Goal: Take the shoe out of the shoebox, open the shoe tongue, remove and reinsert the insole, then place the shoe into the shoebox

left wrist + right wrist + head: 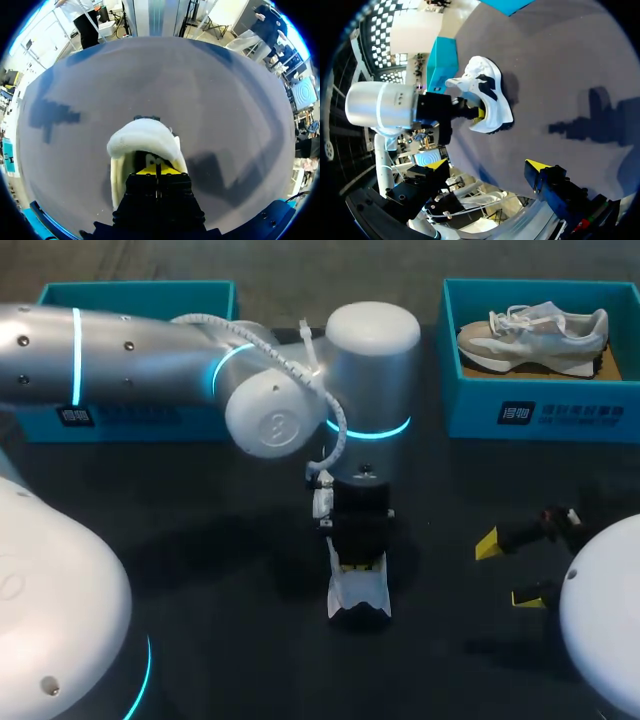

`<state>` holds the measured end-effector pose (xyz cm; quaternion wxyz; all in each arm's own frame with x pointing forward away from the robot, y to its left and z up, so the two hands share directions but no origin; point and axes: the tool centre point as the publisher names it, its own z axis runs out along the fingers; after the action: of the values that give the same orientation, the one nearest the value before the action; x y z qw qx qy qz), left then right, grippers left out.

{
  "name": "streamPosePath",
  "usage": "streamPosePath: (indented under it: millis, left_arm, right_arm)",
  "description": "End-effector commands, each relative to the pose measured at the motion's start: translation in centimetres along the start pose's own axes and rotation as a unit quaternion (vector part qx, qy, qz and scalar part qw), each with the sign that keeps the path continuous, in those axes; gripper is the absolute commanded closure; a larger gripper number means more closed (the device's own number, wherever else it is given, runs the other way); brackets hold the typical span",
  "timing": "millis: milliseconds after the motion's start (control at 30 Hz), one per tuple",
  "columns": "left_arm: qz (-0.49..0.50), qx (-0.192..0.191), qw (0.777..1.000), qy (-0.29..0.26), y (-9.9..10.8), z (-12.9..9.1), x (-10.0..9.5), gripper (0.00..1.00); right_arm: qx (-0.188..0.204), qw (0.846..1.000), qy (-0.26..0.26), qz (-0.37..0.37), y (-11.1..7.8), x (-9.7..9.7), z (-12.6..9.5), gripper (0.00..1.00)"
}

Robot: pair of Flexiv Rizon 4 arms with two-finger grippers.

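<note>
— Where's the shoe (358, 592)?
— Mid-table. The left gripper (156, 170) has its tips down in the shoe's mouth, pressed together; whether they pinch anything, I cannot tell.
— And the right gripper (510, 570)?
— Spread wide, empty, apart from the shoe. Beyond it, a second shoe (535, 332) lies in a box (540, 416).

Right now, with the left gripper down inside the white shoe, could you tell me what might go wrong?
1. The left gripper is shut inside the white shoe, which stands free on the table; pulling up may lift or tip the whole shoe.
2. The right gripper hangs open, apart from the shoe, so nothing steadies it.
3. What the left gripper pinches is hidden; it may have nothing.
</note>
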<state>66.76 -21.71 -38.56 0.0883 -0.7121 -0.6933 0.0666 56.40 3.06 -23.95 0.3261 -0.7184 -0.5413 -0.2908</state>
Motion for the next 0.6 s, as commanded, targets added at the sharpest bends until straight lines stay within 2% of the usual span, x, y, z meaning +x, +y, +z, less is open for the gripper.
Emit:
streamPosePath:
  millis: [33,233,333,367,600]
  left_arm:
    - [0.000,0.014,1.000,0.003,0.5,2.2,-1.0,1.00]
    - [0.002,0.013,1.000,-0.007,0.7,3.6,-1.4,1.00]
    - [0.002,0.010,1.000,-0.012,0.8,2.8,-1.3,1.00]
    - [0.005,0.003,1.000,-0.017,0.7,1.8,-1.2,1.00]
    - [0.008,-0.024,0.999,-0.031,0.9,-1.4,-0.9,1.00]
  right_arm:
    - [-0.001,1.000,-0.002,0.001,-0.2,0.1,-0.1,0.00]
    - [-0.001,1.000,-0.002,0.001,-0.2,0.1,-0.1,0.00]
    - [-0.001,1.000,-0.002,0.001,-0.2,0.1,-0.1,0.00]
    - [-0.001,1.000,-0.002,0.001,-0.2,0.1,-0.1,0.00]
    - [-0.001,1.000,-0.002,0.001,-0.2,0.1,-0.1,0.00]
